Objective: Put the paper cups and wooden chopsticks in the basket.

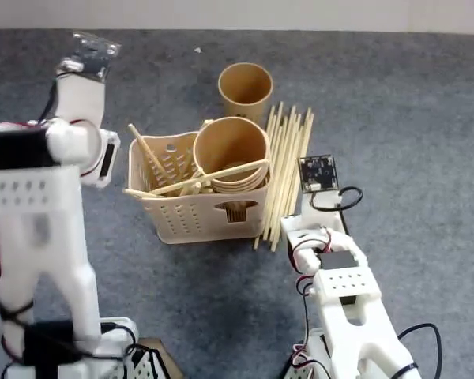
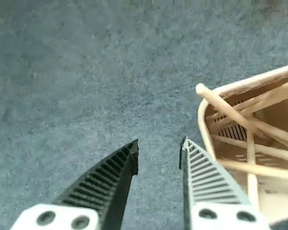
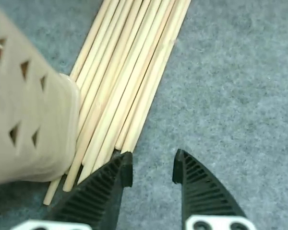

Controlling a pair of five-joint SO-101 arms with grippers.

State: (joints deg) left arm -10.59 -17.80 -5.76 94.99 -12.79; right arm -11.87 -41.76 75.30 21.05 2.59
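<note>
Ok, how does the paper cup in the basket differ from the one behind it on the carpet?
The cup in the basket sits inside the basket; the cup on the carpet stands beyond it, not yet put away. Chopsticks lie across the cup in the basket; none cross the cup on the carpet. Both are brown paper, mouths up.

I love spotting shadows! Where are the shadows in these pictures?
High view: soft shade on the carpet along the near wall of the basket. Right wrist view: dark shade under the basket's corner and beside the chopsticks. Left wrist view: even light on the carpet, shade only inside the basket.
</note>
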